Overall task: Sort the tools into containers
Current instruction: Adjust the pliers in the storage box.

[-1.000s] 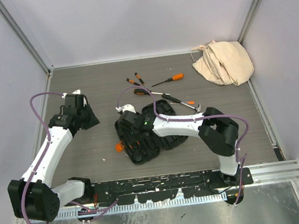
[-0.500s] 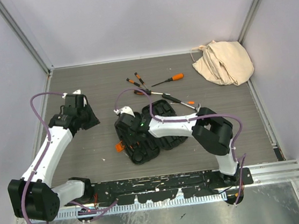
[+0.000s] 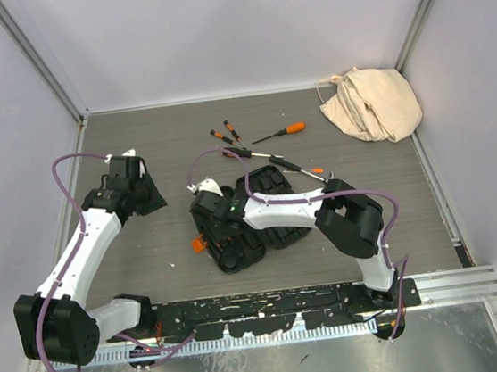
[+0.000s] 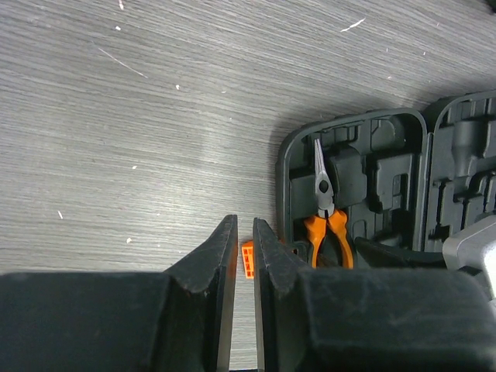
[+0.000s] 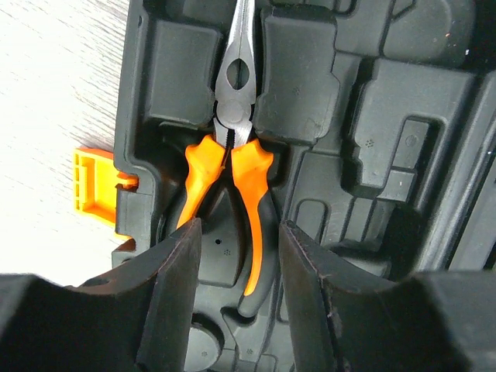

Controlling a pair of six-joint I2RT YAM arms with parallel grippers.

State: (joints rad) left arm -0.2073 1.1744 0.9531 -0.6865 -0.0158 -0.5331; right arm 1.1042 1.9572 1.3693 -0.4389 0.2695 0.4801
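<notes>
near the middle of the surface, a little toward the arms, the black case (image 3: 233, 241) lies open flat, its two halves side by side and full of moulded slots. an orange latch (image 5: 93, 190) sticks out from its left edge. one slot holds orange-handled pliers (image 5: 231, 167), nose pointing away from the arms. the right gripper (image 5: 239, 226) hangs right over the handles, jaws about half apart and holding nothing; that arm lies across the case and hides much of it from above. the left gripper (image 4: 244, 223) sits off to the left over bare surface, jaws nearly together with a thin gap, empty. beyond the case lie several screwdrivers (image 3: 283, 132), and a beige bag (image 3: 371, 103) is slumped in the far right corner.
</notes>
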